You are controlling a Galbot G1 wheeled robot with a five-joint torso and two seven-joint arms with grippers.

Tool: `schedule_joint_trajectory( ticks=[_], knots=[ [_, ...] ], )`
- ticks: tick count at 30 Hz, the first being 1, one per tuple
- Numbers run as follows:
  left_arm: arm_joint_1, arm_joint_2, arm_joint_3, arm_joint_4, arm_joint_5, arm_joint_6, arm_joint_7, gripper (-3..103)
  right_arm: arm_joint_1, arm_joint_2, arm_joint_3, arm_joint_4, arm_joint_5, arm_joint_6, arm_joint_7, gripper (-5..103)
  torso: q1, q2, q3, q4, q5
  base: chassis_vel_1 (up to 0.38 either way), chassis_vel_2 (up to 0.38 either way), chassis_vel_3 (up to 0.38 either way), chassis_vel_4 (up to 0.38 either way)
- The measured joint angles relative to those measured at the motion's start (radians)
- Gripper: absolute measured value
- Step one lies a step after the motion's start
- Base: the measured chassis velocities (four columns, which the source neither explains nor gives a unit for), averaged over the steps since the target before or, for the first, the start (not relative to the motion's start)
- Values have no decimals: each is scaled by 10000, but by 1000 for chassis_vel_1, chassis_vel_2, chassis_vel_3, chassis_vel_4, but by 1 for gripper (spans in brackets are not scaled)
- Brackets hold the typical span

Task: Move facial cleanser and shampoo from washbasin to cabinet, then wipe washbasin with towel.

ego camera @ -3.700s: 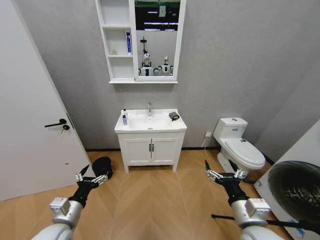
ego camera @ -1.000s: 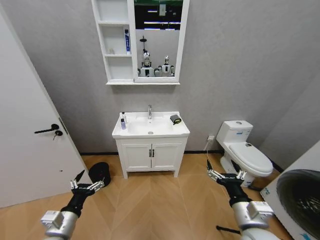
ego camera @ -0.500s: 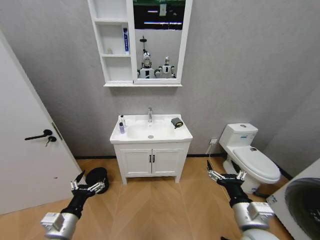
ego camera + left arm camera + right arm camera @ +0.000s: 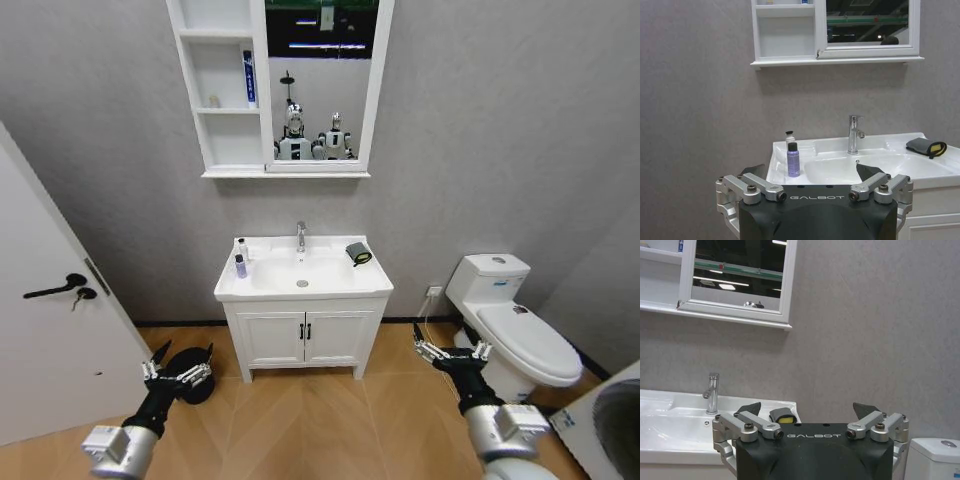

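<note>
Grey bathroom walls and a herringbone wood floor frame the scene, and square ahead stands the washbasin (image 4: 262, 285), white, with its chrome tap (image 4: 300, 236) at the back. On the basin's left rim sit two small bottles close together: a purple bottle with a black cap (image 4: 240, 266) in front and a white bottle (image 4: 241, 247) just behind it, nearer the wall. Over on the right rim lies the towel (image 4: 358, 253), a dark bundle with a yellow patch, well apart from the bottles. Up on the wall hangs the cabinet (image 4: 225, 90), open shelves running down the left side of its mirror (image 4: 318, 75), and a blue-and-white tube (image 4: 248, 77) stands upright on a shelf by the mirror edge. Below the basin is a two-door vanity with black handles (image 4: 305, 337), a toilet (image 4: 515, 325) off to the right, a door (image 4: 45, 330) to the left. Both arms are held at about basin height, short of the vanity: the left gripper (image 4: 176, 371) with its fingers spread wide and holding nothing, the right gripper (image 4: 450, 350) likewise spread apart and empty. From the left wrist camera the left gripper's two dark fingertips (image 4: 754, 170) stand clearly separated, the right one in front of the basin and the left one beside its left edge.
</note>
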Motion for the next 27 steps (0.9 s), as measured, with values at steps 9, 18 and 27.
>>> schedule_joint_trajectory(
  ticks=[9,18,27],
  knots=[
    [0,-35,-6,19,12,0,13,100,-35,21,52,0,6,66,-13,100,0,0,0,0,0,-135,139,132,-127],
    [0,-34,-34,103,-18,-46,23,100,-24,38,6,0,-23,68,-14,100,0,0,0,0,0,-132,126,140,-127],
    [-10,-23,-20,227,-48,-101,69,100,-40,84,-27,0,-94,56,-4,100,0,0,-1,0,-2,-123,120,115,-132]
  ],
)
